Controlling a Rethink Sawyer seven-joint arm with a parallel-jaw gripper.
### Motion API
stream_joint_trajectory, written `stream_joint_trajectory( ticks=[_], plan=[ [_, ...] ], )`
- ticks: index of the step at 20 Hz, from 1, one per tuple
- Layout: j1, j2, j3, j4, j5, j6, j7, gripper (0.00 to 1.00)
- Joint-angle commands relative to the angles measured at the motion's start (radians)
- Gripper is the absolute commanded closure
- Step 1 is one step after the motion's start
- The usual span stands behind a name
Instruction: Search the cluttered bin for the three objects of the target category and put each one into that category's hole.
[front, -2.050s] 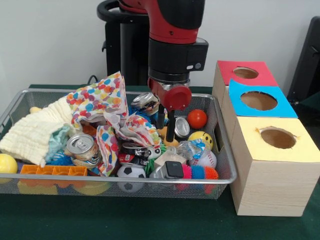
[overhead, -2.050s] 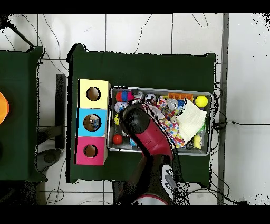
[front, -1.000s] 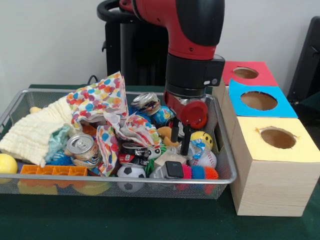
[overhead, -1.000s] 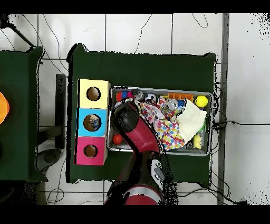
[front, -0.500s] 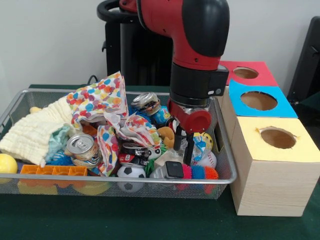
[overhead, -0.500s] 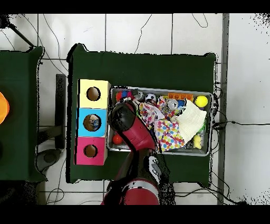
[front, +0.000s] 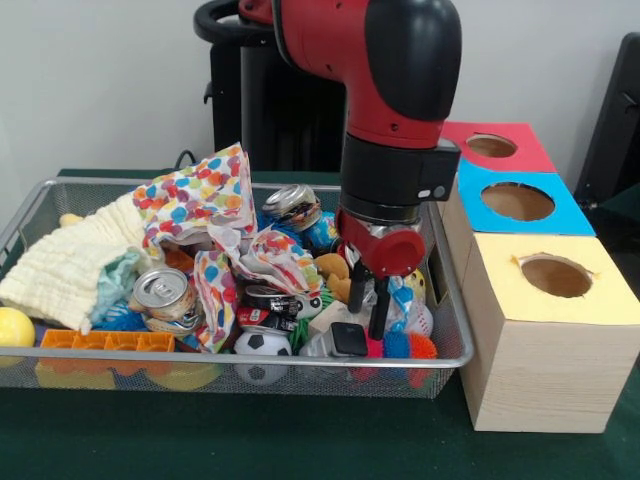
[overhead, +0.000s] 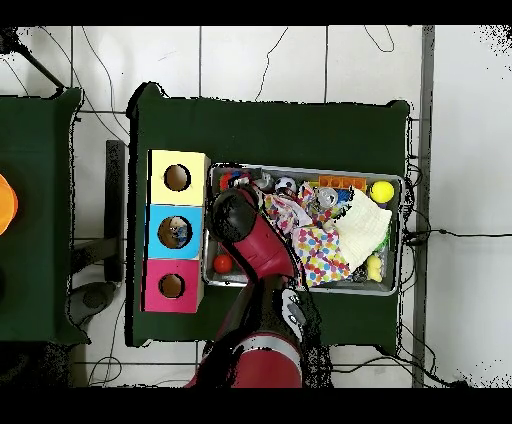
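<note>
gripper (front: 368, 308) spread, straddling crumpled bottle (front: 392, 296) (baseball (front: 418, 318) beside)

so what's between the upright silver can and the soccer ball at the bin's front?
Front view: a strip of polka-dot cloth hangs between the can and the soccer ball.

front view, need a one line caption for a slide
Sawyer's open claw reaches into the cluttered wire bin beside the three holed boxes.

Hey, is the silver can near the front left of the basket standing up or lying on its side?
Roughly upright, slightly tilted: the silver can shows its round top with the pull tab facing up.
</note>
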Motion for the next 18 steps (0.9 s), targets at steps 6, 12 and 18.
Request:
stream_joint_trajectory(
  ticks=[6, 12, 18],
  plan=[
    [0.006, 0.091, -0.002, -0.049, 0.023, 0.103, 0.215, 0.0],
    [-0.028, 0.062, 0.018, -0.009, -0.022, 0.09, 0.168, 0.0],
    [-0.048, 0.062, 0.037, -0.003, -0.03, 0.087, 0.16, 0.0]
  ],
)
